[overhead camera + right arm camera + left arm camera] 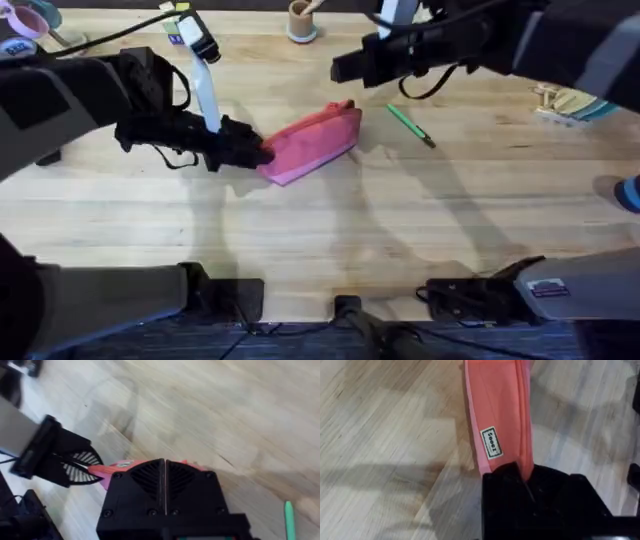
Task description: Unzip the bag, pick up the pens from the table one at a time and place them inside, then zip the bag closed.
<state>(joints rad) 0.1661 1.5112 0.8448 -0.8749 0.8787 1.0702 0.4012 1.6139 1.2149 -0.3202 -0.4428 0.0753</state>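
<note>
Left gripper (258,152) clamped on the near-left end of the bag (315,142), which lies slantwise at mid-table (320,230). Right gripper (165,480) pressed closed, raised above the bag's far end; green pen (411,126) lies just right of the bag

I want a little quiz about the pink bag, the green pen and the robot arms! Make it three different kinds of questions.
1. True or false: the green pen is already inside the bag.
2. Which gripper is clamped on the end of the bag? A) left gripper B) right gripper C) neither
3. Fill in the blank: the pen lies on the ____, beside the bag.

Key:
1. False; the pen lies outside, apart from the bag.
2. A; the left wrist view shows that gripper shut on the bag's end.
3. table
</note>
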